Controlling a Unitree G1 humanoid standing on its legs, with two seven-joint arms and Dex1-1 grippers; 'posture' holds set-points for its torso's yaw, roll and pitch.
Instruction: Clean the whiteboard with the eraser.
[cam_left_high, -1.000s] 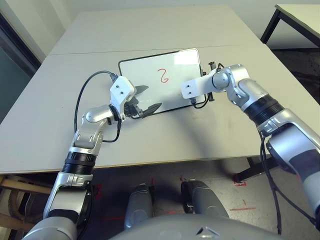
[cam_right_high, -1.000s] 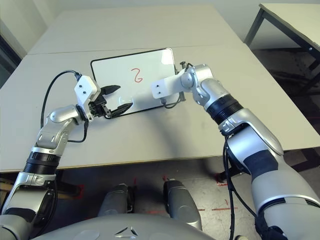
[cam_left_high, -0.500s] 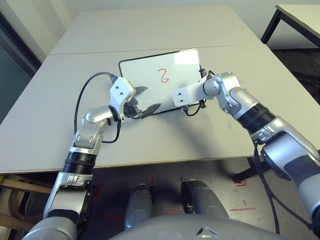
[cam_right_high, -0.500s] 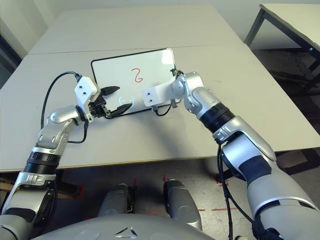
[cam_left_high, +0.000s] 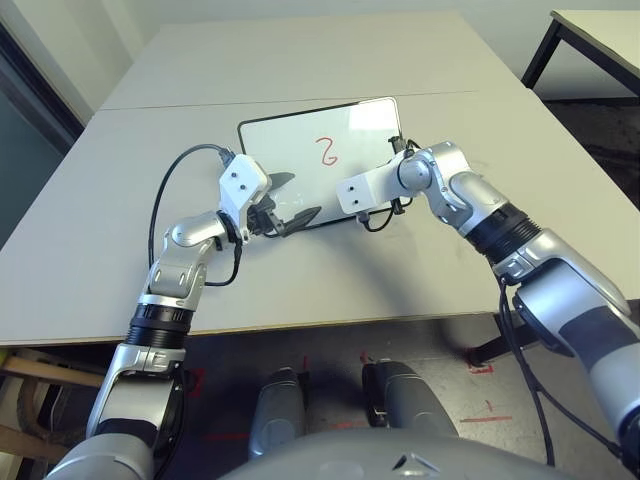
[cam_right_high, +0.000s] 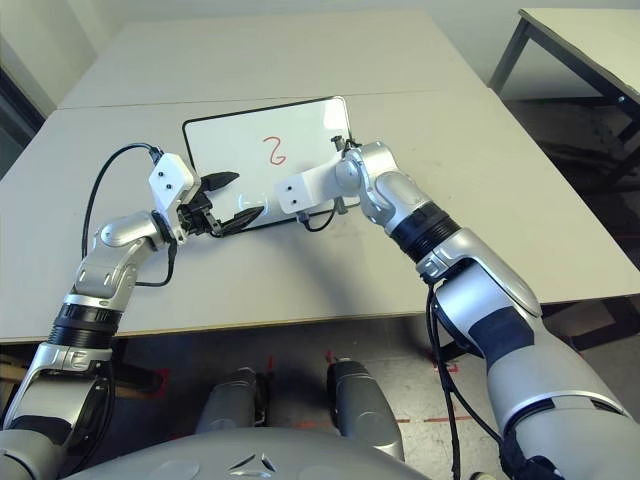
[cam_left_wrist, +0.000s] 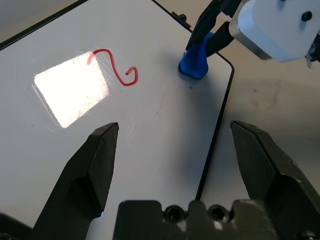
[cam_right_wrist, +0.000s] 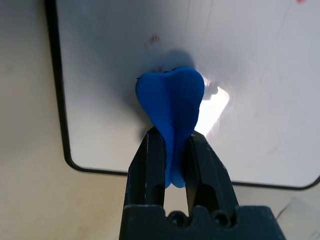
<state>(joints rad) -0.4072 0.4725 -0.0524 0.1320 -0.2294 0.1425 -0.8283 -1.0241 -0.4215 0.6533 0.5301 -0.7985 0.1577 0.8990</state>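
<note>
**Eraser pressed to the whiteboard's near corner, red mark untouched**

The blue eraser (cam_right_wrist: 171, 112) is pinched between the 2 black fingers of the right gripper (cam_right_wrist: 172, 150), which are closed tight on its lower half. Its rounded free end rests on the white surface of the whiteboard (cam_left_high: 300, 140), close to the board's black frame and one rounded corner. A few faint red specks show on the board just beyond the eraser's tip. In the left wrist view the eraser (cam_left_wrist: 196, 60) stands on the board near the frame, with the red squiggle (cam_left_wrist: 114, 65) well apart from it and a bright patch of reflected light beside that mark.

The whiteboard lies flat on the grey table (cam_left_high: 400, 270), slightly skewed, between the 2 arms. The red mark (cam_left_high: 326, 151) sits near the middle of the board. The right arm reaches in from the right, elbow bent, its white wrist block over the board's near right part and the gripper angled downward onto the surface.

The left gripper (cam_left_high: 288, 203) hovers at the board's near left corner, its 2 fingers spread wide and holding nothing; one fingertip (cam_left_wrist: 102, 150) is over the white surface, the other beyond the frame above the table. The left forearm rises from the table's near edge, a black cable (cam_left_high: 170, 190) looping from its wrist.
</note>
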